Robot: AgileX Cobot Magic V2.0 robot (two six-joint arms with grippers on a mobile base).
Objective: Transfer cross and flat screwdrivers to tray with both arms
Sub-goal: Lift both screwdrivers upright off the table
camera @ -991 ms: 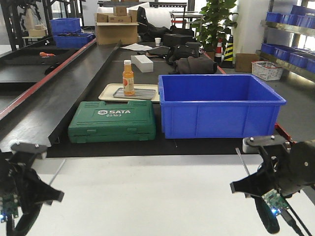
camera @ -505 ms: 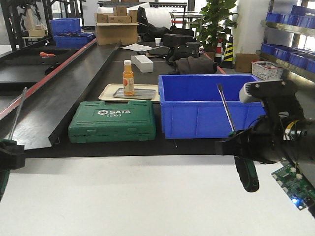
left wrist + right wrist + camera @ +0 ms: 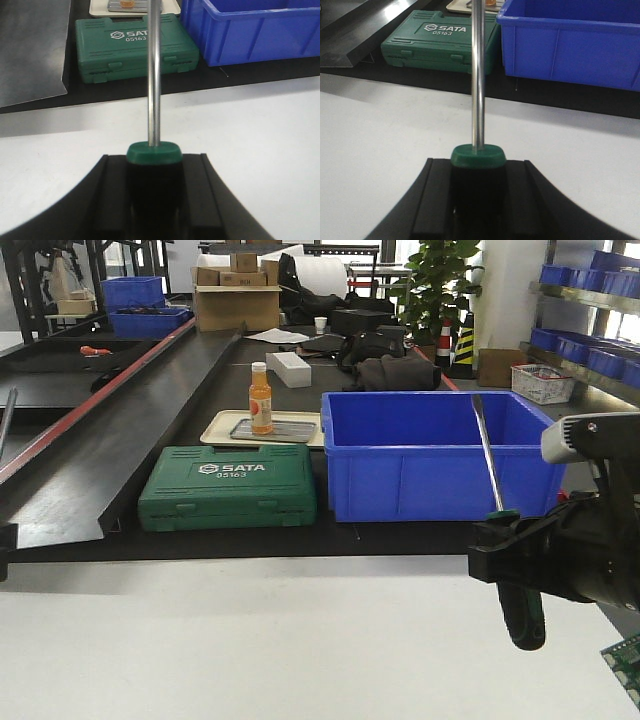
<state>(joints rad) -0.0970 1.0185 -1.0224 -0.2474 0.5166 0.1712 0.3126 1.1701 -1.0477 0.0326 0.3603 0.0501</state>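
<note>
My right gripper (image 3: 512, 545) is shut on the black-and-green handle of a screwdriver (image 3: 489, 465) and holds it above the white table, steel shaft pointing up. In the right wrist view the gripper (image 3: 478, 167) clamps the handle (image 3: 478, 156) between both pads. My left gripper (image 3: 154, 165) is shut on a second screwdriver (image 3: 154, 75) of the same kind. In the front view only its shaft (image 3: 6, 420) shows at the left edge. I cannot tell which tip is cross or flat. The grey metal tray (image 3: 295, 428) lies far ahead on a cream tray.
A green SATA tool case (image 3: 228, 486) and a deep blue bin (image 3: 445, 455) stand on the black mat beyond the white table (image 3: 280, 640). An orange bottle (image 3: 260, 398) stands on the grey tray. The cream tray (image 3: 215, 430) lies under it. A black sloped ramp (image 3: 110, 440) runs along the left.
My right gripper has risen and shifted right with its screwdriver, the shaft now upright. My left gripper has moved left, almost out of the front view, still holding its screwdriver.
</note>
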